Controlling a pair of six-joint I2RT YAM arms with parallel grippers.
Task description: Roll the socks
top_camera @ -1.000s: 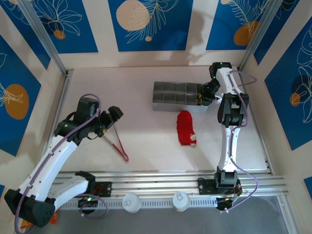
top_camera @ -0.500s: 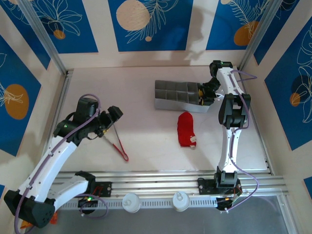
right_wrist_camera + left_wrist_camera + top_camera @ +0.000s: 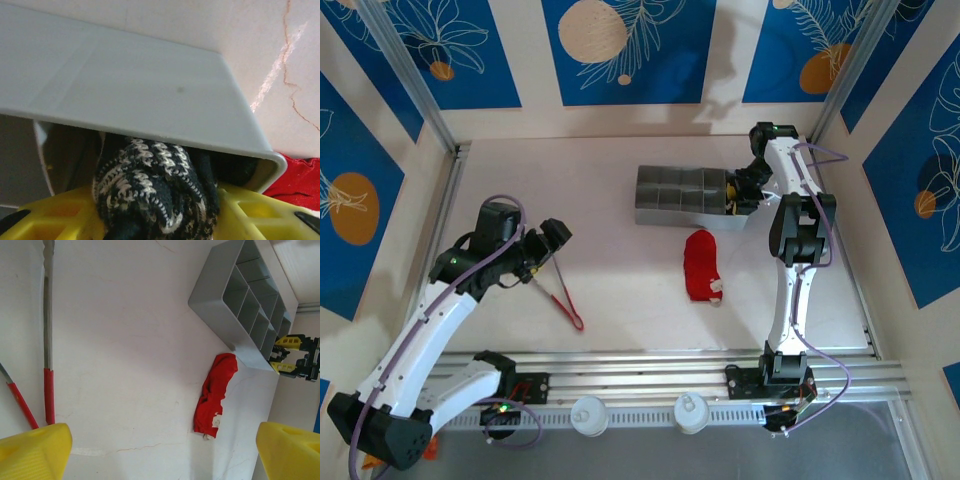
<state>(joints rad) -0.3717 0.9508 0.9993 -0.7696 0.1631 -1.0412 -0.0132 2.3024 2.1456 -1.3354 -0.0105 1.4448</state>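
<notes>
Grey divided tray (image 3: 680, 190) sits toward twelve o'clock. At its three o'clock end, the right gripper (image 3: 738, 196) flanks the black striped sock (image 3: 150, 175) at the end compartment's mouth; I cannot tell whether it is clamped. The left gripper (image 3: 555, 238), at nine o'clock, gapes empty. The red sock (image 3: 700, 265) lies at the tray's five o'clock.

Red sock (image 3: 701, 264); black sock (image 3: 150, 185), grey-white stripes; grey organizer (image 3: 682, 195).

Black grey-striped sock (image 3: 150, 192) wadded in the end compartment of the grey organizer (image 3: 125, 90), red sock (image 3: 700, 263) (small white trim) crumpled on the table (image 3: 620, 290) nearby
</notes>
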